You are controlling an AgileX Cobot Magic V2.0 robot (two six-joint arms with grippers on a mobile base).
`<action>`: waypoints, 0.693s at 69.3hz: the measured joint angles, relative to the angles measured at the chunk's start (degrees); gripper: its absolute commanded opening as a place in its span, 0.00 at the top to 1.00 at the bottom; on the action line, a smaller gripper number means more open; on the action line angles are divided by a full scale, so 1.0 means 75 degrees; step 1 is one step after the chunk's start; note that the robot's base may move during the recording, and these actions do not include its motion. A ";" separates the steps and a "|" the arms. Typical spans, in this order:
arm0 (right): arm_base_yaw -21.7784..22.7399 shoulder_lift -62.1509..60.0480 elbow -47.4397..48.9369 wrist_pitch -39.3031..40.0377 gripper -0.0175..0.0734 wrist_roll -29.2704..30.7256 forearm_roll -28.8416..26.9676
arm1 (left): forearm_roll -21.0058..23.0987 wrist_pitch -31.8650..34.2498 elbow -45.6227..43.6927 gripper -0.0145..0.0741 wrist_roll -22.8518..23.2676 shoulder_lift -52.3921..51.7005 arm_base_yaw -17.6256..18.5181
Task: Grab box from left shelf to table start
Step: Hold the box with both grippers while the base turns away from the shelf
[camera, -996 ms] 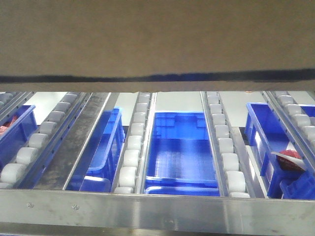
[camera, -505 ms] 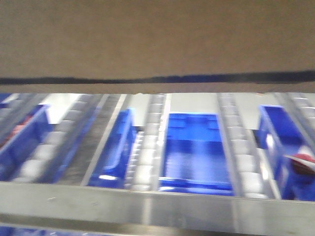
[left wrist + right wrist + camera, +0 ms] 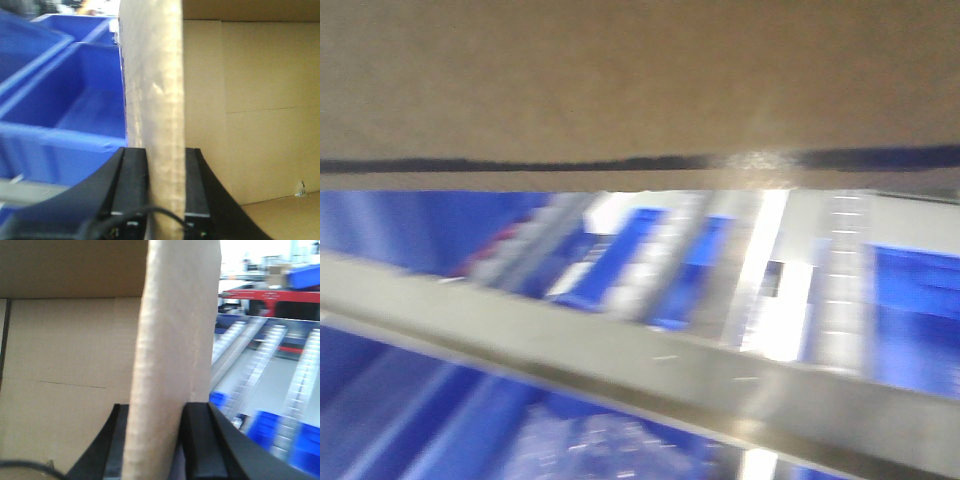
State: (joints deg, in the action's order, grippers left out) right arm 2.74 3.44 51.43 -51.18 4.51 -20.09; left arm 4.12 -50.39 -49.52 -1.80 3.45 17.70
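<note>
A: Where was the box?

B: Held up between both arms. It filled the top of the front view, with a dark band along its lower edge. The rail ran slantwise below it, all smeared.

A: Grippers?

B: The left gripper was clamped on the box's left wall, one finger outside and one inside. The right gripper had the same pinch on the right wall. Both were closed hard on cardboard.

A: Which way did the box lie from them?

B: It lay inboard of each. The cavity sat right of the left gripper and left of the right one, so the long axis ran side to side across the robot. Neither arm was nearer, since each had an end.

A: So the next move?

B: My guess is that both arms have to travel together, or a wall tears or slips. The table wasn't in view, so I couldn't tell which way it lay.

A: Anything in the box?

B: It looked empty in what showed, just bare walls and a bit of floor.

A: Bins?

B: The blue bins were just left of the box in the left wrist view, and the near one showed nothing inside. The front view was too blurred to tell. The shelf lanes to the right held blue bins at their near end.
</note>
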 measured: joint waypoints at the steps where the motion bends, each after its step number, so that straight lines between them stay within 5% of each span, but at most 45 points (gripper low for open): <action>1: 0.0000 0.0000 0.0000 0.0000 0.74 0.0000 0.0000 | 0.0000 0.0000 0.0000 0.94 0.0000 0.0000 0.0000; 48: 0.0000 0.0000 0.0000 0.0000 0.74 0.0000 0.0000 | 0.0000 -0.0011 0.0000 0.94 0.0000 0.0000 0.0000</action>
State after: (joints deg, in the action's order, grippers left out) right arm 2.74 3.44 51.43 -51.18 4.51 -20.09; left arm 4.12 -50.47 -49.52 -1.80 3.45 17.70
